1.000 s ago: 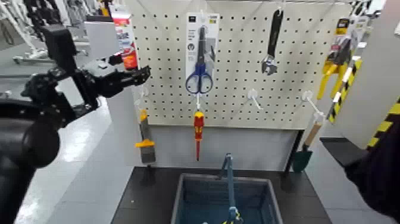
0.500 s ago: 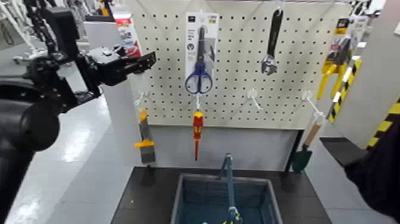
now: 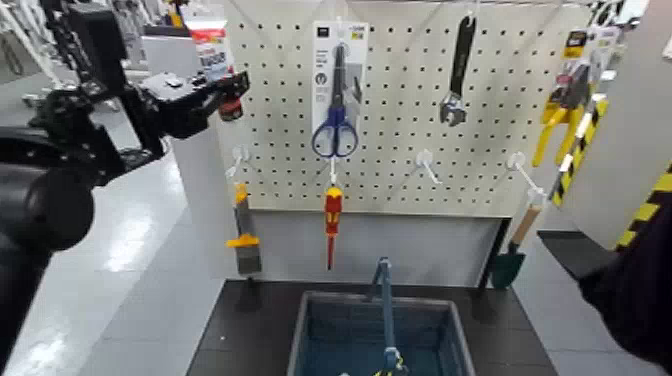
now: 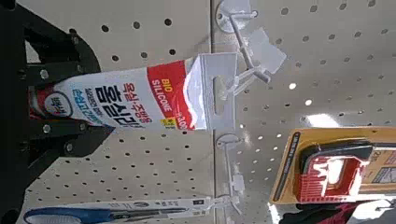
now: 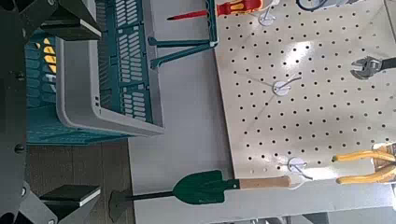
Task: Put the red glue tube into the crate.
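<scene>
The red glue tube (image 3: pixel 212 62) hangs from a hook at the pegboard's top left. In the left wrist view it (image 4: pixel 131 98) lies between my left gripper's two black fingers (image 4: pixel 58 54), nozzle end toward the palm, its crimped tab still at the hook. My left gripper (image 3: pixel 228 93) is raised to it, closed on it, with one finger on each side of the tube's lower end. The blue-grey crate (image 3: pixel 304 335) with its arched handle stands on the table below, and also shows in the right wrist view (image 5: pixel 103 89). My right gripper (image 5: pixel 91 112) is open and empty, parked low at the right.
On the pegboard (image 3: pixel 400 150) hang blue scissors (image 3: pixel 335 125), a wrench (image 3: pixel 458 70), a red-and-yellow screwdriver (image 3: pixel 333 215), a scraper (image 3: pixel 245 238), yellow pliers (image 3: pixel 558 112) and a green trowel (image 3: pixel 510 262). The crate sits on a black table (image 3: pixel 240 335).
My left gripper has risen and drawn back left, from below the tube to around its lower end. The right arm has not moved.
</scene>
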Tool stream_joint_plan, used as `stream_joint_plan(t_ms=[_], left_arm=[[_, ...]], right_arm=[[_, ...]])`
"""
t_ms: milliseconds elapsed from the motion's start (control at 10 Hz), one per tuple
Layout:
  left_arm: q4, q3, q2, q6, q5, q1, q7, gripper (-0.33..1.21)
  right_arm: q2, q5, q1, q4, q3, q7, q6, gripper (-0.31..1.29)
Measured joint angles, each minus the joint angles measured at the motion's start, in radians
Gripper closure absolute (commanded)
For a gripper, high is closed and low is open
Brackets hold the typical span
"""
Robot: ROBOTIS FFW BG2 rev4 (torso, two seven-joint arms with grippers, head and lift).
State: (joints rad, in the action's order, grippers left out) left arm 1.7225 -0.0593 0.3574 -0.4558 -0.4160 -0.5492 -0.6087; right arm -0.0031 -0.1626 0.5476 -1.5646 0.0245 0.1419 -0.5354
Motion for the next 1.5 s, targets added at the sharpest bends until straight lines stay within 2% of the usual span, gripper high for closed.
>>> stream_joint_plan(t_ms=[1000, 1300, 1500], left_arm=[[0.043, 0.020, 0.008, 0.020, 0.011, -0.008, 0.039, 1.18], [0.095, -0.019, 0.005, 0.022, -0.027, -0.015, 0.087, 1.18], [0.110, -0.057, -0.017, 0.022, -0.080, 0.001, 0.120, 1.18]], right_arm=[[0.000, 0.000, -0.002, -0.001, 0.002, 0.001, 0.007, 0.14], [0.000, -0.002, -0.001, 0.000, 0.000, 0.001, 0.008, 0.14], [0.000, -0.005, 0.000, 0.001, 0.000, 0.001, 0.006, 0.14]])
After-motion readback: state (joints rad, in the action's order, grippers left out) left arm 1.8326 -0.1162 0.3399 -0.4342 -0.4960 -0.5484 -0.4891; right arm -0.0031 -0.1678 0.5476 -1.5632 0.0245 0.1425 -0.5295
